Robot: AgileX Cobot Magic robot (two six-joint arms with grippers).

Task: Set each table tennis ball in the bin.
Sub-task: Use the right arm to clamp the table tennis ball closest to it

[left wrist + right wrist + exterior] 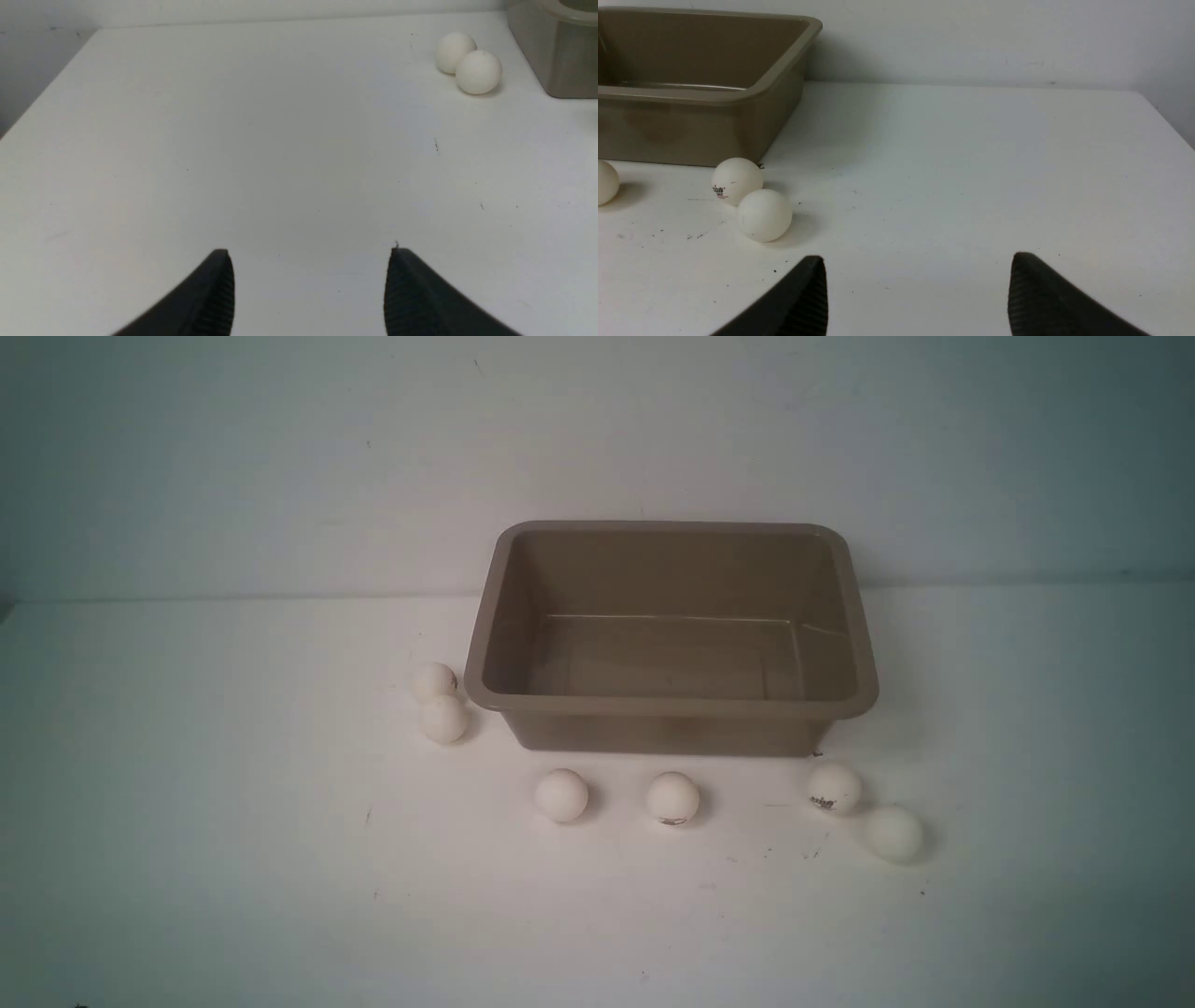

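Left pincer (309, 291): fingers well apart, nothing between them; seen in left wrist view only.
Ball count: 6, all on the bench (233, 803), outside the bin.
Left pair: 2 balls, beside the bin's left wall; farther ball (434, 682), with dark print, and nearer ball (444, 719).
Middle two: plain-looking ball (562, 795) and printed ball (673, 798), apart, in front of the bin.
Bin (670, 733): count 1; upright, opening up, long axis left to right; interior bare.
Right pair: 2 balls, near the bin's front right corner; logo ball (835, 789), then blank-faced ball (894, 834), nearer and farther right.
Right pincer (918, 294): fingers wide apart, holding nothing; seen in right wrist view only.
View differences: front view alone shows all six balls; neither pincer appears there. Left pair's print shows in front view, not in left wrist view.
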